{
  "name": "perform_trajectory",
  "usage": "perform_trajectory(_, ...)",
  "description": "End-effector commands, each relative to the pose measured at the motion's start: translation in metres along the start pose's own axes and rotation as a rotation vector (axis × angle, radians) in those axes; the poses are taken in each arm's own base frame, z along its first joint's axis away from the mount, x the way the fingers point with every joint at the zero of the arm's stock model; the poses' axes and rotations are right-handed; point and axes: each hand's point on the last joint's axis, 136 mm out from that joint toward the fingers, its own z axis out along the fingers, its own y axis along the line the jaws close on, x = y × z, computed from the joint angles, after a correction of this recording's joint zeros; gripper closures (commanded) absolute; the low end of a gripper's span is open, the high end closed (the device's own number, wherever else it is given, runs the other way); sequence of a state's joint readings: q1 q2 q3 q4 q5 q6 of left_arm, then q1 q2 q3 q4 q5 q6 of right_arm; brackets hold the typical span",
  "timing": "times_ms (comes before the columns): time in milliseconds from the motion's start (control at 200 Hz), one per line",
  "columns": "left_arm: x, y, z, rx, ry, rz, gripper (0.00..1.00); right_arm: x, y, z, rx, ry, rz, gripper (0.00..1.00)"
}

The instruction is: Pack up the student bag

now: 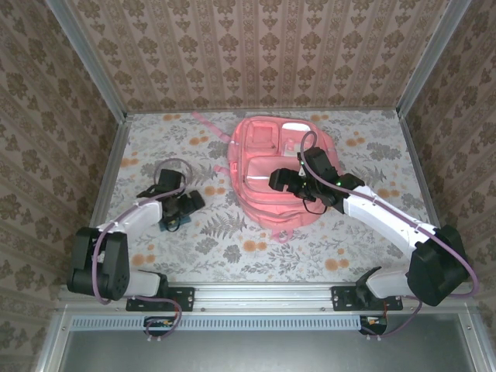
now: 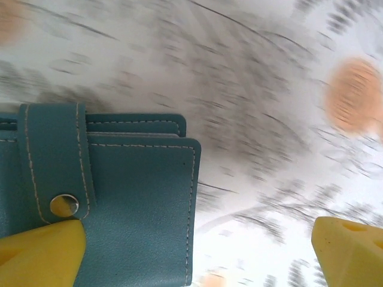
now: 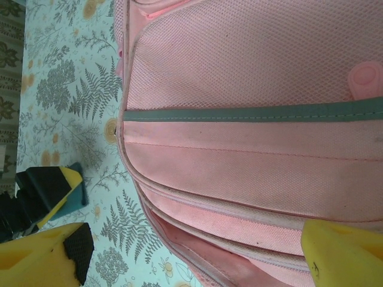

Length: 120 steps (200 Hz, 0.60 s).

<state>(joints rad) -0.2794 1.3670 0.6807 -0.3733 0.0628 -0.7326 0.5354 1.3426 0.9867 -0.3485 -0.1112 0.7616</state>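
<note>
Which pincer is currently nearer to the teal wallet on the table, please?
Left. The left pincer hangs open directly over the teal wallet; the right pincer is open over the student bag, off to the side of the wallet.

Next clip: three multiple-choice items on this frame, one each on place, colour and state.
1. Where is the wallet? A) on the table, left of the student bag B) inside the bag C) on top of the bag
2. Wallet's colour? A) red B) teal C) black
3. The left gripper is: A) shut on the wallet B) shut, empty C) open
Answers: 1 A, it lies on the table beside the bag; 2 B, teal leather, pale stitching; 3 C, its yellow fingers stand wide apart.
</note>
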Motion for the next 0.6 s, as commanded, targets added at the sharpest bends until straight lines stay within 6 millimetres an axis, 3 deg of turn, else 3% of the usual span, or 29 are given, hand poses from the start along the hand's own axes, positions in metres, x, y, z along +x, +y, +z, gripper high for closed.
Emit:
perform_trajectory(0,0.025,-0.046,0.004,0.125,0.106,-0.010,0.02,-0.002,0.002,0.001,0.018,-0.001,-0.007,0.09)
perform_trajectory(125,0.036,-0.082,0.002,0.199,0.163,0.043,0.03,0.001,0.003,0.003,0.023,0.011,-0.009,0.09)
perform_trajectory(290,0.023,-0.097,-0.021,0.238,0.129,0.073,0.04,0.006,0.011,0.005,0.015,0.026,-0.053,0.10)
perform_trajectory(340,0.018,-0.094,-0.028,0.217,0.103,0.092,0.04,0.009,0.020,0.003,0.002,0.033,-0.087,0.10)
perform_trajectory(415,0.006,-0.080,-0.035,0.171,0.067,0.092,0.08,0.021,0.030,0.017,0.014,0.076,-0.147,0.11)
perform_trajectory(595,-0.017,-0.039,-0.030,0.109,0.032,0.053,0.17,0.049,0.065,0.044,-0.001,0.156,-0.248,0.13)
